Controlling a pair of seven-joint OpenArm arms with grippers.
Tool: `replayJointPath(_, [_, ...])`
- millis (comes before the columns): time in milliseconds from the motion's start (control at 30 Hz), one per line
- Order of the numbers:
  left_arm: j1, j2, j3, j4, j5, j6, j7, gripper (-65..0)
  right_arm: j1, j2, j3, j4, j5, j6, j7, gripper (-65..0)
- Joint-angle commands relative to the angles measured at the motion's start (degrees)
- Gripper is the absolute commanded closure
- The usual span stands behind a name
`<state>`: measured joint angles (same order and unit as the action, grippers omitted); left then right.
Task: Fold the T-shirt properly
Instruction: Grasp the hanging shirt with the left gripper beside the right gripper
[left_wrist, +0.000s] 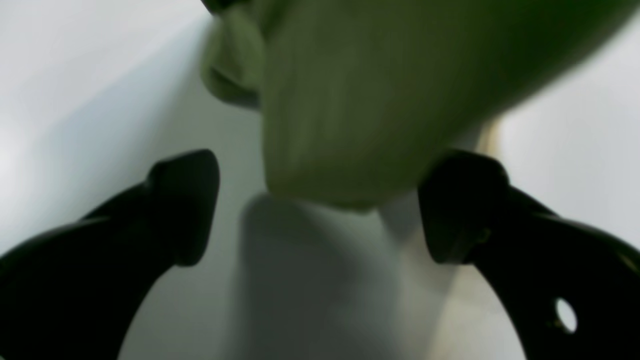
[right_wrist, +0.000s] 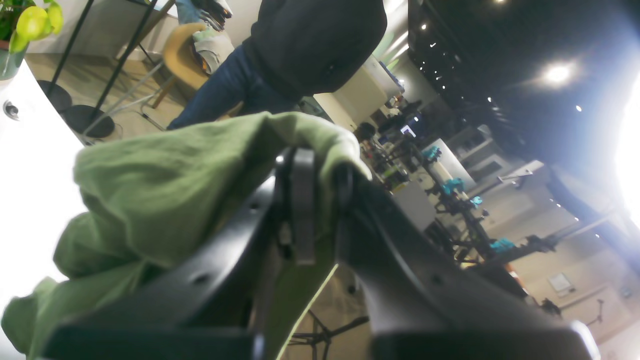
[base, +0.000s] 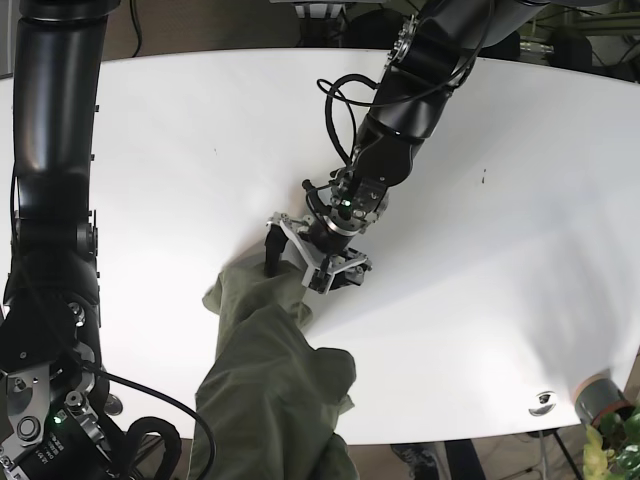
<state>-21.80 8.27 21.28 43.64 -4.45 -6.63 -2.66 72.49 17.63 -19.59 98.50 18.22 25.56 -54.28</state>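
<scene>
The olive-green T-shirt lies bunched on the white table, running from the table's middle down over the near edge. My left gripper hovers open over the shirt's upper end. In the left wrist view the left gripper has its two black fingers spread, with a fold of the shirt just ahead of them and not pinched. In the right wrist view my right gripper is shut on a fold of the shirt, lifted off the table's edge. In the base view the right gripper is out of frame.
The right arm's black column stands along the left edge. A potted plant sits by the table's near right corner. A person in dark clothes stands beyond the table, with chairs and stools nearby.
</scene>
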Motion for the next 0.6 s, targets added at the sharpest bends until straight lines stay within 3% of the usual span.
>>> replayJointPath(0, [-3.3, 0.73, 1.36, -2.54, -2.45, -0.27, -2.75, -59.2, 2.31, 0.09, 0.65, 0.36, -0.59, -0.55, 1.49, -2.7])
replayJointPath(200, [-6.9, 0.73, 9.62, -9.22, -10.8, -0.27, -5.39, -58.6, 2.31, 0.09, 0.65, 0.36, -0.59, -0.55, 1.49, -2.7])
replayJointPath(333, [-8.04, 0.73, 12.52, -11.15, -13.18, -0.27, -5.39, -55.4, 2.31, 0.09, 0.56, 0.36, -0.59, -0.55, 1.49, -2.7])
replayJointPath(500, [-8.75, 0.73, 12.7, -11.95, -14.85, -0.27, -5.39, -36.1, 2.31, 0.09, 0.47, 0.36, -0.59, -0.55, 1.49, -2.7])
replayJointPath(567, [-8.66, 0.73, 12.7, -12.03, -15.02, -0.27, -5.39, -21.8, 2.31, 0.09, 0.65, 0.36, -0.59, -0.55, 1.49, -2.7])
